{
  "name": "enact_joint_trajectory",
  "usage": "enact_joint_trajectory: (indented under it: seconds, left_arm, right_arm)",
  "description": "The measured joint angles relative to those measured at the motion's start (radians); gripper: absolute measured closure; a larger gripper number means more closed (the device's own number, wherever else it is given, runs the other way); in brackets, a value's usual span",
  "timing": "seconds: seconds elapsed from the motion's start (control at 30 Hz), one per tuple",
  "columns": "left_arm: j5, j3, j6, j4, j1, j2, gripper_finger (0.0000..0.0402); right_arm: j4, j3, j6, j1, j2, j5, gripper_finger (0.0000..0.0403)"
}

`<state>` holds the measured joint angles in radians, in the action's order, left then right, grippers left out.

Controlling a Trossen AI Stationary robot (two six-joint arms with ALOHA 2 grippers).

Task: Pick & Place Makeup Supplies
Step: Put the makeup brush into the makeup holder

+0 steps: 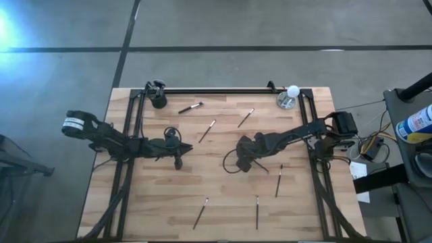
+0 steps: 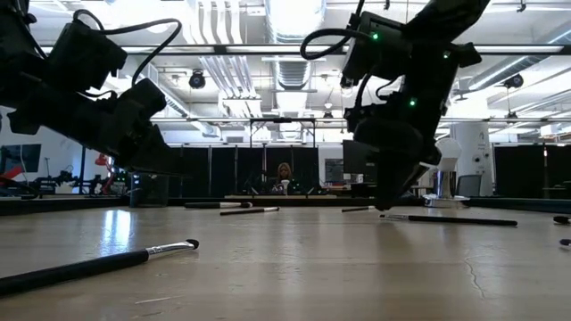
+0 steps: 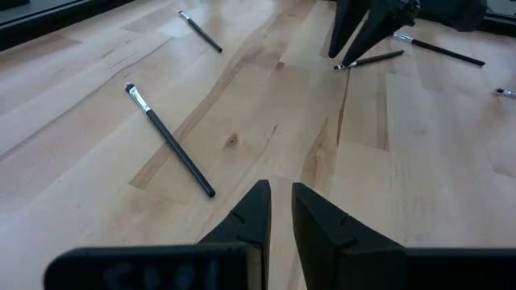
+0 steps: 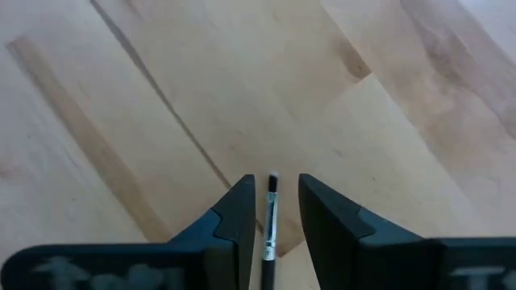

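Several thin dark-handled makeup brushes lie flat and scattered on the wooden table (image 1: 223,196). My right gripper (image 1: 244,162) (image 4: 270,189) points down near the table's middle. It is open, and its fingers stand on either side of the tip end of one brush (image 4: 270,221) (image 2: 446,218) (image 3: 371,59) without touching it. That brush lies flat on the wood. My left gripper (image 1: 179,163) (image 3: 280,193) hovers low, left of the middle. It is open by a narrow gap and holds nothing. A brush (image 3: 169,141) (image 1: 207,130) lies just ahead of it.
Other brushes lie toward the far edge (image 1: 191,107) (image 1: 246,117), toward the near edge (image 1: 200,212) (image 1: 257,210) and to the right (image 1: 279,180). A small black cup (image 1: 158,101) stands at the far left corner. A white ball on a silver base (image 1: 290,96) stands at the far right corner.
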<state>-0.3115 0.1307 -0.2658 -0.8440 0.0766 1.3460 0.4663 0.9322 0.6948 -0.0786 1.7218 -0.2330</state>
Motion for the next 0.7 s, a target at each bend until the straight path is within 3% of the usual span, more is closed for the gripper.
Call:
enact_joint_trajectory:
  seconds: [0.43,0.7]
  left_arm:
    - [0.000,0.000,0.000,0.002,0.000,0.000,0.0355]
    - [0.000,0.000,-0.015,0.025,0.000,0.000,0.0355]
  right_arm:
    - [-0.002,0.019,-0.045,0.017,0.089,0.007,0.0326]
    - [-0.004,0.028,-0.077,0.018,0.077,0.004,0.0385]
